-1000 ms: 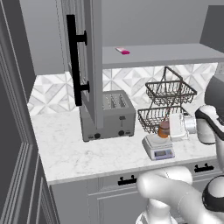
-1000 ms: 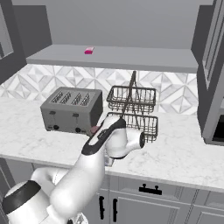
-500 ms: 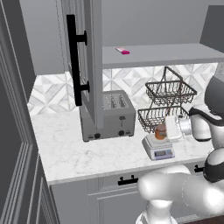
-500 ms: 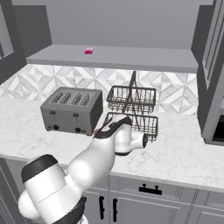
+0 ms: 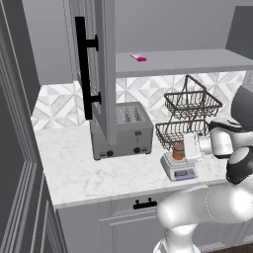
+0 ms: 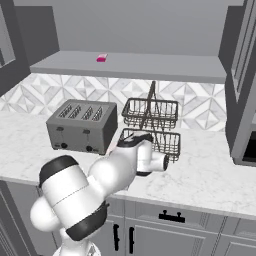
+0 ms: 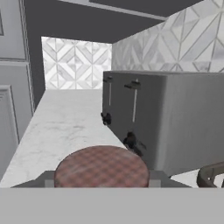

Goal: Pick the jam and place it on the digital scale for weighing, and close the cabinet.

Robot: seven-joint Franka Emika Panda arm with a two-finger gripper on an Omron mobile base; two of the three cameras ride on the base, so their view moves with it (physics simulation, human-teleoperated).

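Orange-brown and small, the jam [image 5: 178, 151] stands on the digital scale [image 5: 180, 168] on the marble counter [image 5: 84, 169], just in front of a two-tier wire basket [image 5: 190, 116]. From my remote station, I see the gripper [image 5: 185, 147] level with the jar in the left base view, but I cannot tell whether its fingers are spread or clamped on it. Through the hand view, the jar's reddish checked lid [image 7: 102, 169] sits close below the lens, with the grey toaster [image 7: 164, 118] just beyond. The cabinet [image 5: 94, 69] door hangs open over the toaster, its black bar handle [image 5: 84, 69] facing out. A pink-and-white item [image 5: 138, 58] lies on the shelf.
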